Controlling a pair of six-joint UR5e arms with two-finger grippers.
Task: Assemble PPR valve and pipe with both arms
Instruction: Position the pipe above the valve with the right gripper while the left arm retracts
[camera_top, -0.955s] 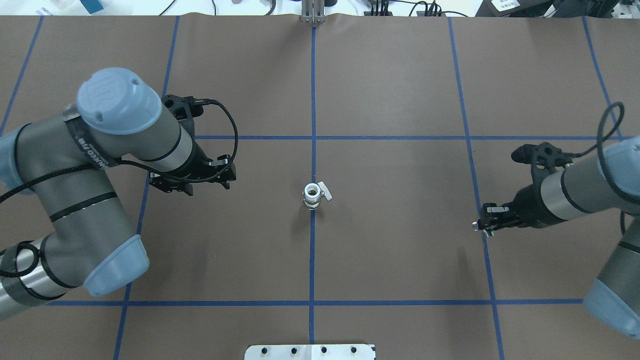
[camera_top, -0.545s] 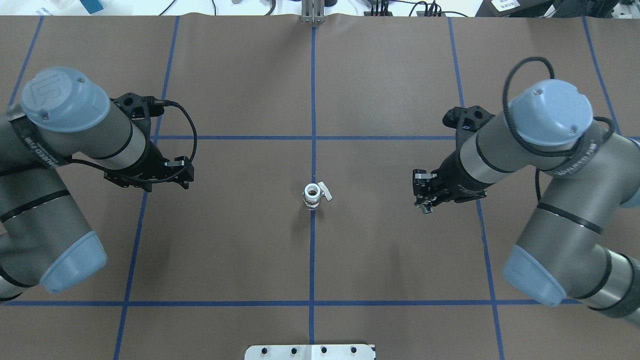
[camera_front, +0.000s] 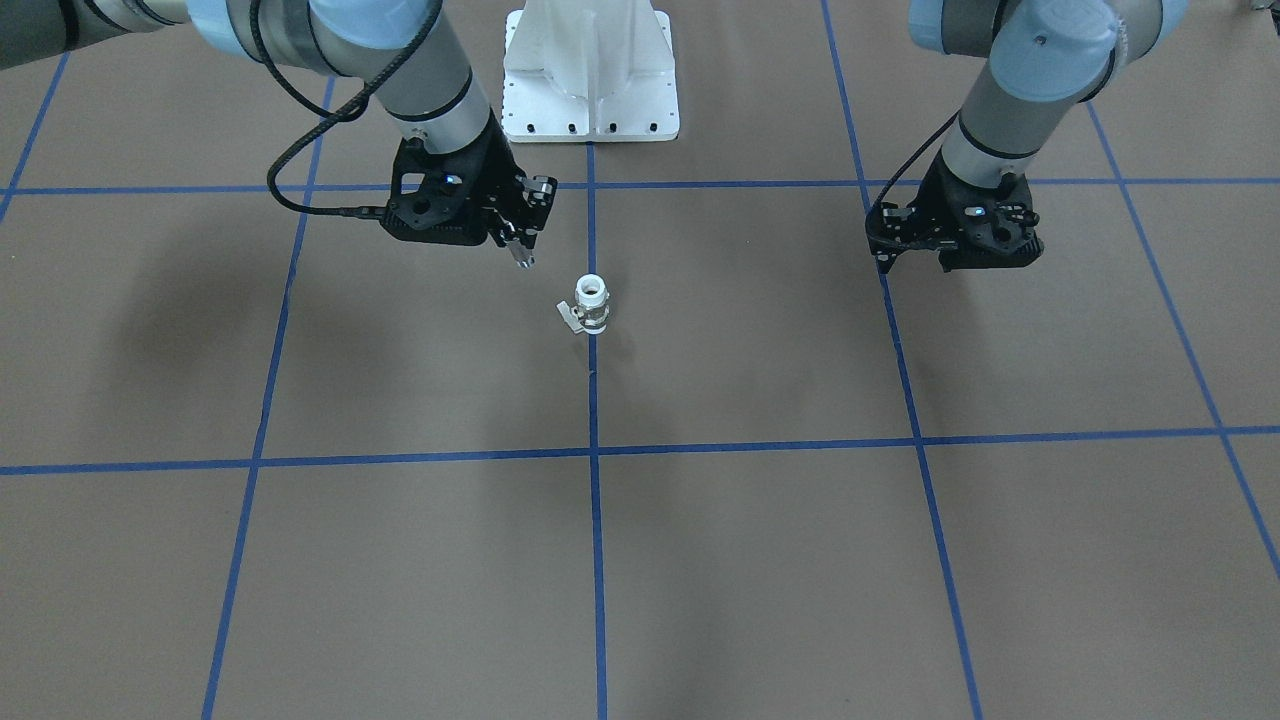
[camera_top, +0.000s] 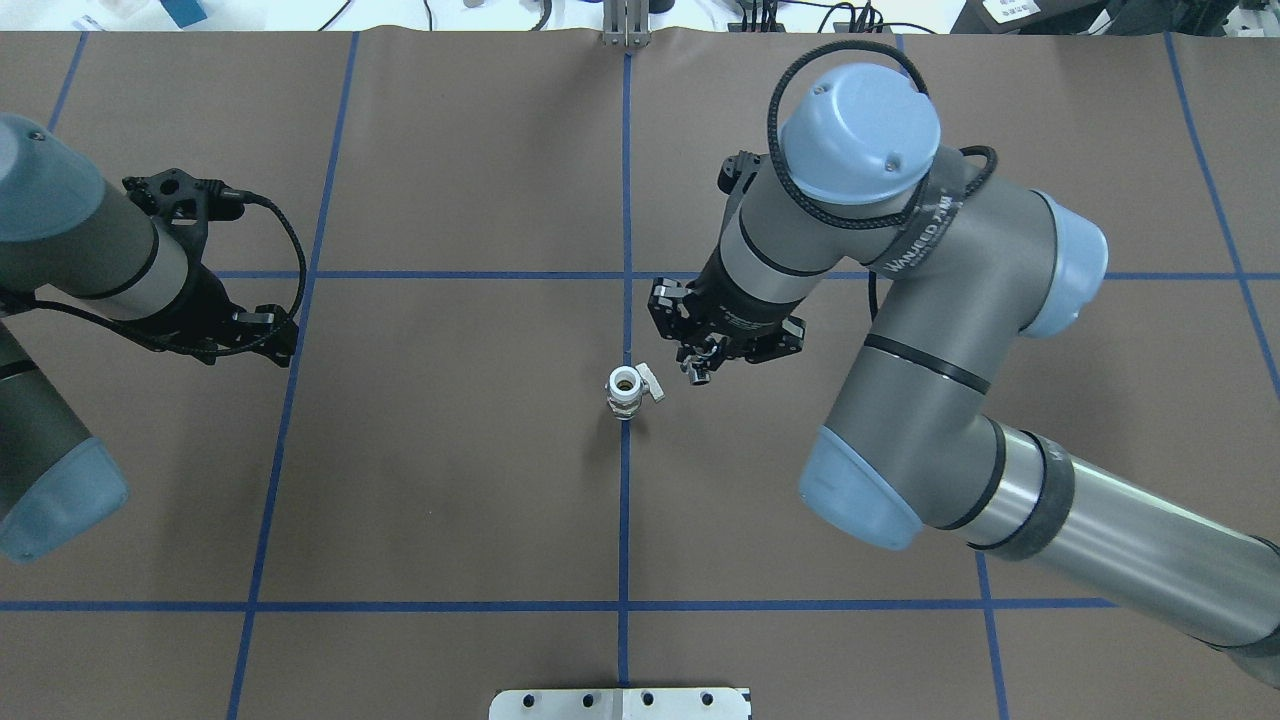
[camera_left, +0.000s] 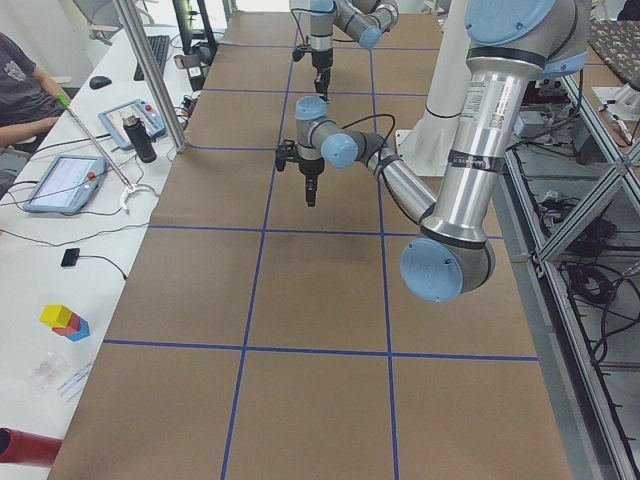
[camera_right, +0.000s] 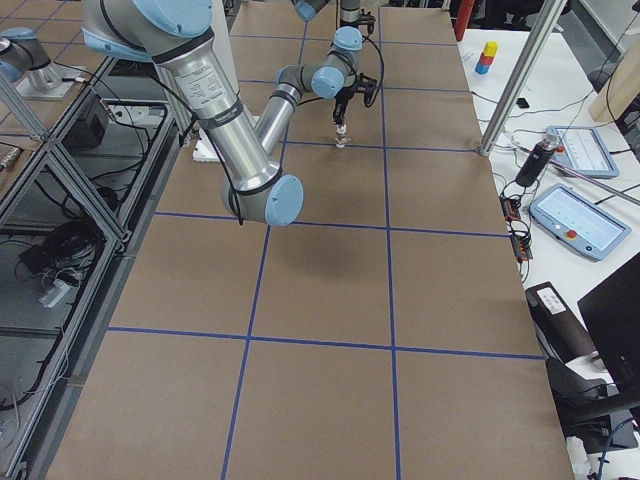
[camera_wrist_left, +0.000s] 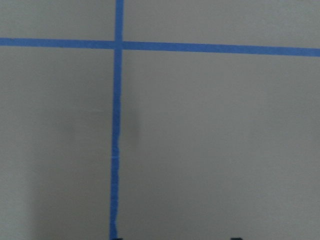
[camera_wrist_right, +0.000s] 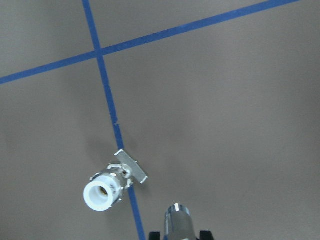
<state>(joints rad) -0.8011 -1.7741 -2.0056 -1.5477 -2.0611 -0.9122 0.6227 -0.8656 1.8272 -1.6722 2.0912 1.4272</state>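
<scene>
PPR valve (camera_top: 624, 385), white-collared and silvery-bodied, stands upright on the brown desk (camera_top: 450, 480). Just beside it the right black claw (camera_top: 693, 372) clamps the short silver pipe (camera_wrist_right: 178, 220); the left black claw (camera_top: 276, 338), well apart, gapes open.

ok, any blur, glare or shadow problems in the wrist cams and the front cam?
Left wrist view: soft and low-contrast, showing only blue tape on the table, with a faint shadow beside the tape. Right wrist view: valve reasonably sharp; pipe at the bottom edge is blurred and carries a bright highlight. Front-facing view: even light, broad soft shadows on the table, no glare.
</scene>
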